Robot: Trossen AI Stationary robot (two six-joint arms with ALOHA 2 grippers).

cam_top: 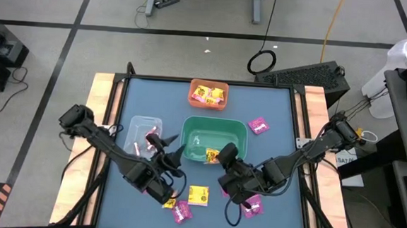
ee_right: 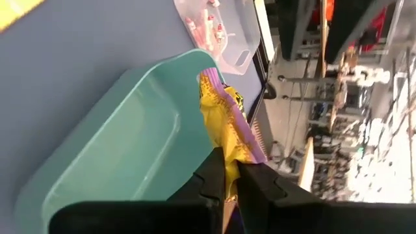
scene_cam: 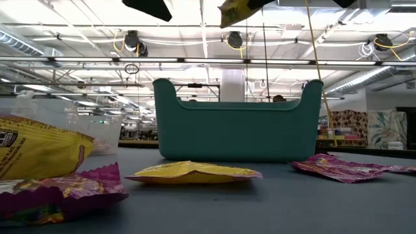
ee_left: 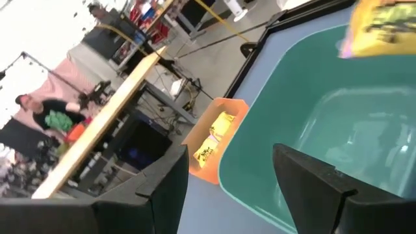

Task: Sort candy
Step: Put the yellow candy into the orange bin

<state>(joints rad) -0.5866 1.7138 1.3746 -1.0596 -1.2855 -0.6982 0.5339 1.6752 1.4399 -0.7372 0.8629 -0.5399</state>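
My right gripper (ee_right: 224, 179) pinches a yellow-and-pink candy packet (ee_right: 221, 123) over the green plastic bin's (cam_top: 196, 126) 5 o'clock rim. My left fingers (ee_left: 312, 182) hang open, empty. Some yellow candy (cam_top: 206, 94) sits sorted in the orange bin (cam_top: 222, 104); several packets wait on the bench (cam_top: 280, 133).

Top edge of the low view slices off the yellow packet (scene_cam: 239, 11) overhead; the print on the pink packet (scene_cam: 338, 168) at right is too blurred to read.
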